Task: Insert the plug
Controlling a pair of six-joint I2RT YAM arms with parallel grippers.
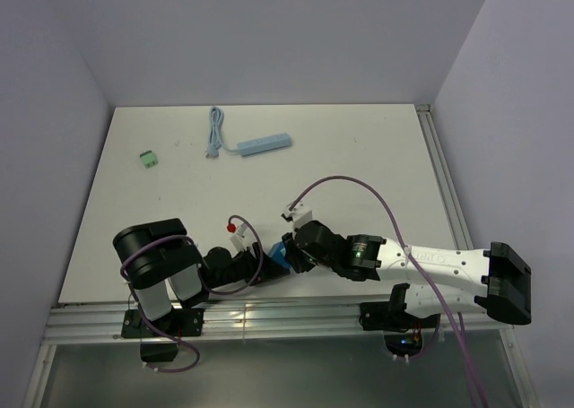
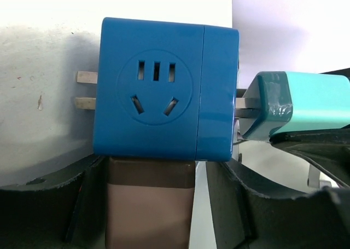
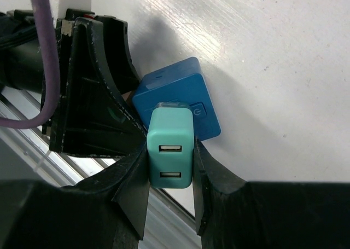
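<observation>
- Right arm (image 1: 430,263): a long white link with dark lettering, black joint housings, and a green ring (image 1: 359,249) on one motor.
- Left arm (image 1: 166,269): a chunky black cylinder over a pale grey link.
- Purple cable (image 1: 359,186): thin and glossy, one on each arm.
- Red tip (image 1: 235,229) at the left wrist.
- Right fingers (image 3: 131,194) and left fingers (image 2: 262,205): matte black, angular wedges.

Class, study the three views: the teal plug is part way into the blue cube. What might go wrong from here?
1. The teal plug looks slightly tilted, its prongs showing beside the blue cube; pushing on might bend or jam them.
2. The left gripper seems to hold only the cube's lower edge, so the push may twist it loose.
3. The right gripper pinches the plug's smooth sides; it may slip back.
</observation>
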